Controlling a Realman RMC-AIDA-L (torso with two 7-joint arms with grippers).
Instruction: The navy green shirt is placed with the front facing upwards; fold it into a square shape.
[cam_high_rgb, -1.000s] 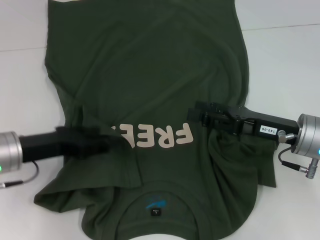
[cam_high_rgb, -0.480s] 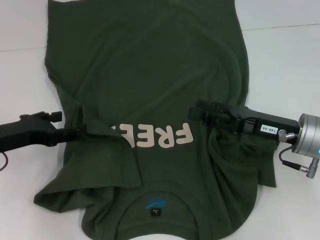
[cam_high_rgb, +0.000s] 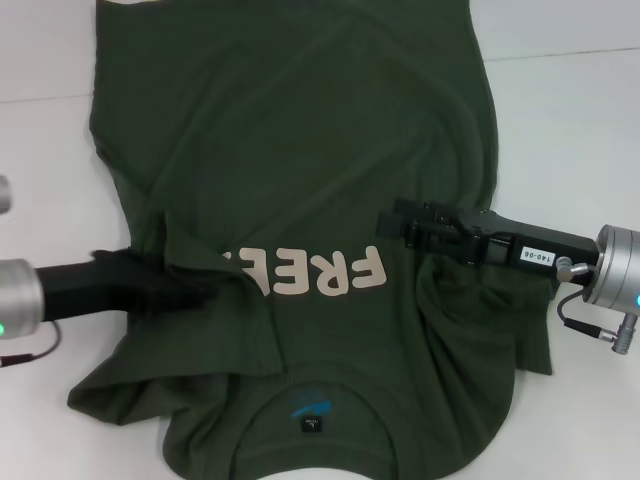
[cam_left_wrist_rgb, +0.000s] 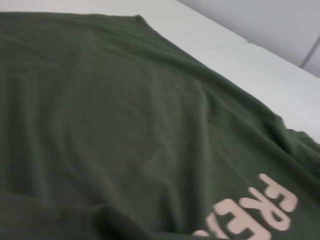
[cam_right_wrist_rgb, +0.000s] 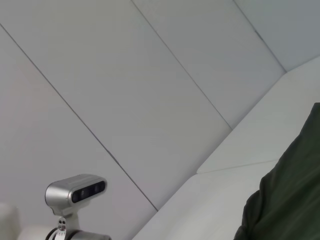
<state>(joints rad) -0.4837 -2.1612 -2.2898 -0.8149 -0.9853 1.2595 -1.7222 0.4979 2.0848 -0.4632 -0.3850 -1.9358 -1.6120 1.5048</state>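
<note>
We're early in the fold: the navy green shirt (cam_high_rgb: 300, 180) lies front-up across the white bench (cam_high_rgb: 570, 120), collar toward us, hem at the far end, "FREE" lettering (cam_high_rgb: 310, 272) readable across the chest. Only the left sleeve is turned in over the body, bunched and creased beside the lettering, the right one rumpled in a heap under the right arm. Body panel beyond the lettering is unfolded, so the lengthwise folds to a square are all left, as we judge it. Left gripper (cam_high_rgb: 205, 290) sits low on the left sleeve fold, touching cloth; it's blurred, so we can't tell how its fingers stand or whether they hold fabric. Right gripper (cam_high_rgb: 395, 225) hovers over the shirt just beside the last letter; fingers' state we can't tell either. Fabric: soft matte dark olive knit, thin, drapes into shallow ridges; pale pink print is flat block type; small blue neck print (cam_high_rgb: 308, 407) inside the collar.
</note>
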